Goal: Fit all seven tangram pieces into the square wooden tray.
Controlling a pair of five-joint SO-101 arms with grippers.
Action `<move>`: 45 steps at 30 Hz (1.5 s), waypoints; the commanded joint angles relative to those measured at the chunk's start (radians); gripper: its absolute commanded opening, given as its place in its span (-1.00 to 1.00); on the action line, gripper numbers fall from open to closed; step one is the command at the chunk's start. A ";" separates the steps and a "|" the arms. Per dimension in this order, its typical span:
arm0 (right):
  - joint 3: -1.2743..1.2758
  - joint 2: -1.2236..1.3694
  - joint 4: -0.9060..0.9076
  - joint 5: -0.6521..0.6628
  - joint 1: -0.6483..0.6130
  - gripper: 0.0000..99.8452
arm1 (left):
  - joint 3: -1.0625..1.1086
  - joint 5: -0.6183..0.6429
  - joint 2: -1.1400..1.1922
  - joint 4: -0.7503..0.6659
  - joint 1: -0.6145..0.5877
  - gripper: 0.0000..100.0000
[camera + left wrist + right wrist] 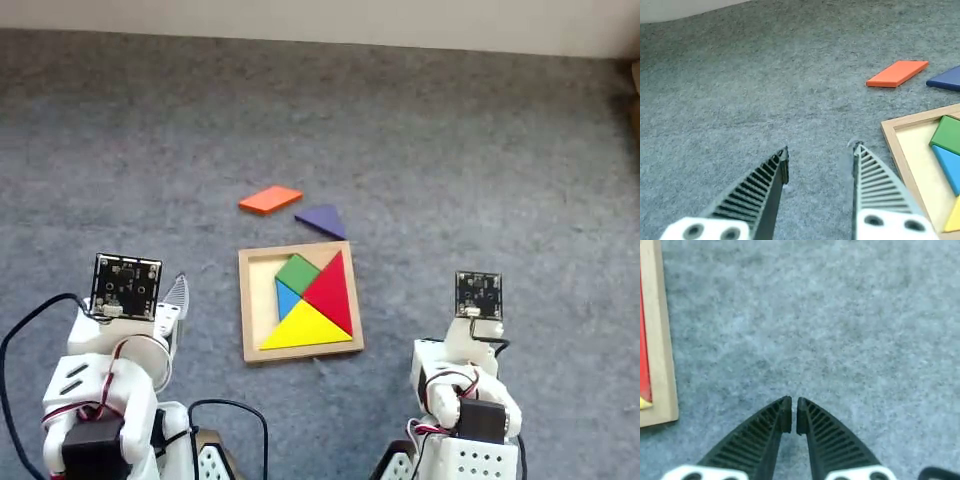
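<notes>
The square wooden tray (244,305) lies on the carpet between the two arms. It holds a green square (297,272), a small blue triangle (286,299), a red triangle (331,291) and a yellow triangle (304,328). An orange parallelogram (270,199) and a dark purple triangle (322,220) lie on the carpet just beyond the tray. My left gripper (821,150) is open and empty, well above the carpet left of the tray (892,145). My right gripper (793,407) is shut on nothing, right of the tray's rim (665,340).
Grey carpet covers the whole work surface, with open room around the tray and both loose pieces. A pale wall edge runs along the far side. Cables (25,330) loop beside the left arm's base.
</notes>
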 commanded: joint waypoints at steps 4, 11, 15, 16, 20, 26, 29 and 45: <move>0.148 -0.016 0.005 0.011 0.015 -0.93 | -0.202 0.006 0.154 0.029 0.024 -0.57; 0.148 -0.016 0.005 0.011 0.015 -0.93 | -0.437 0.005 0.605 0.017 0.025 -0.57; 0.148 -0.016 0.005 0.011 0.015 -0.93 | -0.562 0.003 0.851 -0.051 0.054 -0.56; 0.148 -0.016 0.005 0.011 0.015 -0.93 | -0.595 0.002 0.909 -0.064 0.070 -0.56; 0.148 -0.016 0.005 0.011 0.015 -0.93 | -0.717 -0.074 1.144 -0.068 0.159 -0.46; 0.148 -0.016 0.005 0.011 0.015 -0.93 | -0.915 -0.161 1.458 -0.072 0.219 -0.42; 0.148 -0.016 0.005 0.011 0.015 -0.93 | -1.012 -0.198 1.606 -0.072 0.242 -0.42; 0.148 -0.016 0.005 0.011 0.015 -0.93 | -1.460 -0.198 2.147 -0.064 0.337 -0.42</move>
